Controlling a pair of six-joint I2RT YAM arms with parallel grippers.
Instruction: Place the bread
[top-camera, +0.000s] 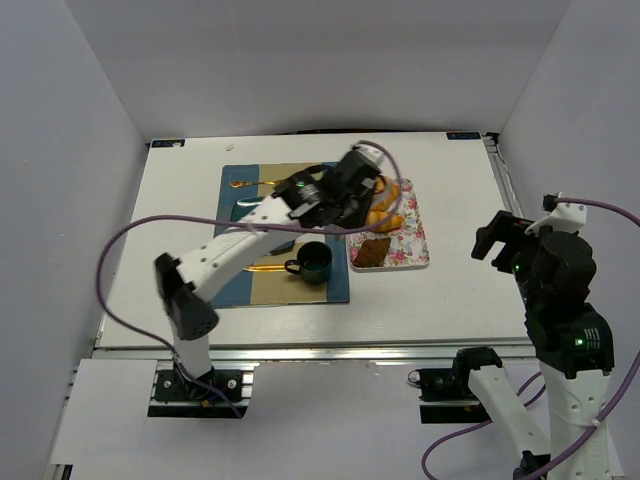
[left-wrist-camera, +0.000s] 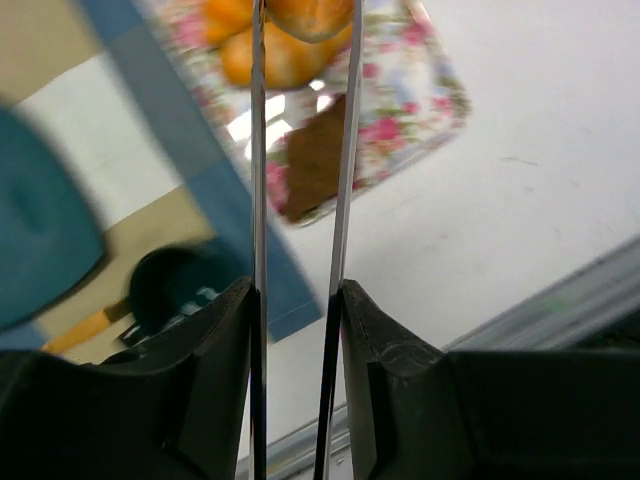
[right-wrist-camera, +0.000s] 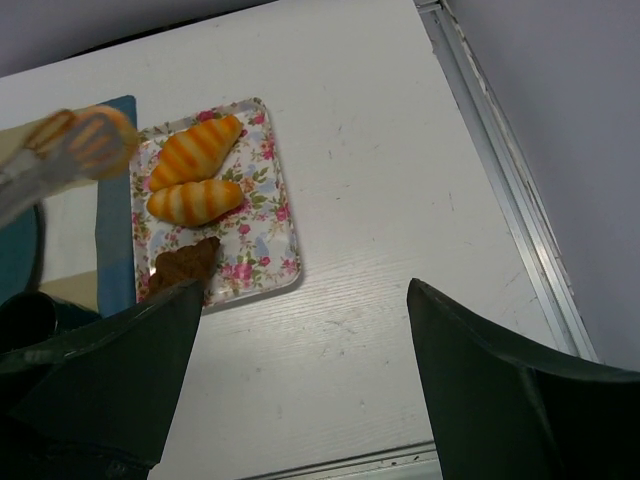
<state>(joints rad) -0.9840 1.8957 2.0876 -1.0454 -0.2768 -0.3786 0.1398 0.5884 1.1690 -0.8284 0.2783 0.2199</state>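
View from above a white table (top-camera: 450, 300); two robot arms are mounted at its near edge. The left gripper (left-wrist-camera: 293, 298) is closed on a pair of thin metal tongs (left-wrist-camera: 343, 200). The tong tips pinch a golden striped bread roll (right-wrist-camera: 85, 140), held in the air near the left edge of a floral-patterned rectangular tray (right-wrist-camera: 285, 230). The right gripper (right-wrist-camera: 305, 290) stands wide open with nothing between its fingers, well off to the right of the tray.

The step in hand looks like carrying the roll to its resting place. Whether that is the tray or a blurred teal dish (left-wrist-camera: 40, 230) on the blue and tan placemat (top-camera: 235, 180) cannot be told. To do it well, squeeze the tongs evenly, since a round roll could slip from narrow blades; travel level; lower until the roll rests on a bare patch, away from its neighbours; only then ease the squeeze, and lift straight up.

Counted: three golden rolls, one in the tongs and two lying side by side on the tray (right-wrist-camera: 195, 150) (right-wrist-camera: 195, 200); one flat brown piece (right-wrist-camera: 185, 265) at the tray's near end; one tray; one dark green mug (top-camera: 313, 262); one placemat; one pair of tongs.
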